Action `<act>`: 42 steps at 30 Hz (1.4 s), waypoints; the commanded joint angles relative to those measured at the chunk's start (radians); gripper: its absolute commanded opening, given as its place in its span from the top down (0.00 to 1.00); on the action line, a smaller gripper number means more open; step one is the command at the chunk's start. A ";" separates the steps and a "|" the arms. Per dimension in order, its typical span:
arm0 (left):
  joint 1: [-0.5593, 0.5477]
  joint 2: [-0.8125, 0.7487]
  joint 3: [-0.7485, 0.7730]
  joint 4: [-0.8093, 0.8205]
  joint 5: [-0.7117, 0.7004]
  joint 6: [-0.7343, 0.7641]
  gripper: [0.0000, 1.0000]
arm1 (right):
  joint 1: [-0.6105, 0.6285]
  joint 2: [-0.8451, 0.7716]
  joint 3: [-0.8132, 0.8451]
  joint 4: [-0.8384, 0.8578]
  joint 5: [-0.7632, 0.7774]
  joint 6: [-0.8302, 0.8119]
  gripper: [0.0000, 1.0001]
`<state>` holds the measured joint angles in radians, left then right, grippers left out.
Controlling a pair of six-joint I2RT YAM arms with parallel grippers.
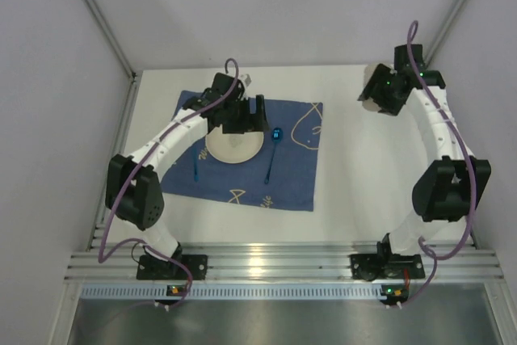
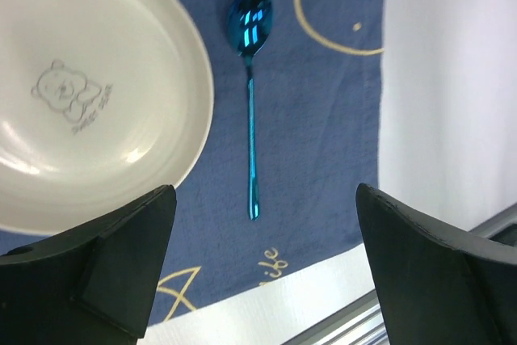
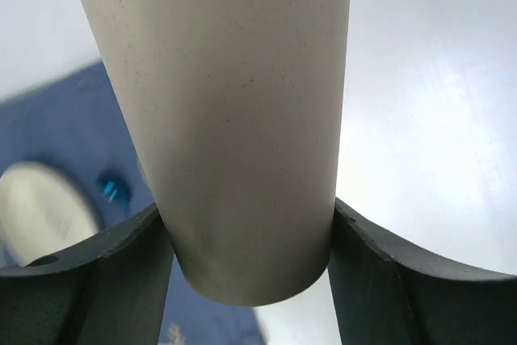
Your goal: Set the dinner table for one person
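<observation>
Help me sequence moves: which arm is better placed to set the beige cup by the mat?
Right. The right fingers clamp the beige cup, beside the mat; the left fingers hang open above the plate.

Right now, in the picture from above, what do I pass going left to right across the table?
A blue utensil → white plate → blue spoon → beige cup.

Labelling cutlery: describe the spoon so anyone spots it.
On the white table lies a dark blue mat with a white plate. The spoon lies on the mat just right of the plate, not touching. Only it has a shiny blue oval bowl.
</observation>
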<state>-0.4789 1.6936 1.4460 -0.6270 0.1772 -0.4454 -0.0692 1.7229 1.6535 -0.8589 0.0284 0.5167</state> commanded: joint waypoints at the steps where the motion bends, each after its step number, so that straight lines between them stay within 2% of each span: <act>1: 0.055 -0.026 0.057 0.165 0.160 0.036 0.02 | 0.107 -0.141 -0.050 -0.037 -0.213 -0.006 1.00; 2: 0.068 -0.035 0.053 0.255 0.209 0.033 0.02 | 0.124 -0.179 -0.095 -0.032 -0.267 -0.007 1.00; 5: 0.134 -0.061 0.056 0.358 0.381 0.005 0.02 | 0.184 -0.241 -0.182 -0.026 -0.471 -0.012 1.00; 10: 0.239 -0.037 0.039 0.596 0.713 -0.122 0.02 | 0.288 -0.272 -0.233 -0.063 -0.727 -0.046 1.00; 16: 0.298 -0.008 -0.006 0.841 0.919 -0.287 0.02 | 0.410 -0.266 -0.231 -0.124 -0.875 -0.069 1.00; 24: 0.293 -0.003 -0.047 0.978 1.016 -0.404 0.02 | 0.526 -0.287 -0.270 -0.016 -0.921 0.042 1.00; 29: 0.270 -0.014 -0.108 1.108 1.058 -0.507 0.03 | 0.571 -0.264 -0.228 -0.003 -0.932 0.055 1.00; 37: 0.243 -0.087 -0.232 1.099 1.029 -0.503 0.01 | 0.586 -0.237 -0.184 -0.003 -1.002 0.049 1.00; 42: 0.226 -0.110 -0.271 1.124 1.038 -0.513 0.05 | 0.589 -0.223 -0.170 -0.022 -1.022 0.037 1.00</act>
<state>-0.2432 1.6444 1.1816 0.3985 1.1900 -0.9524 0.5022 1.4899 1.4296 -0.8997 -0.9455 0.5613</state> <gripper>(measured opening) 0.958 0.665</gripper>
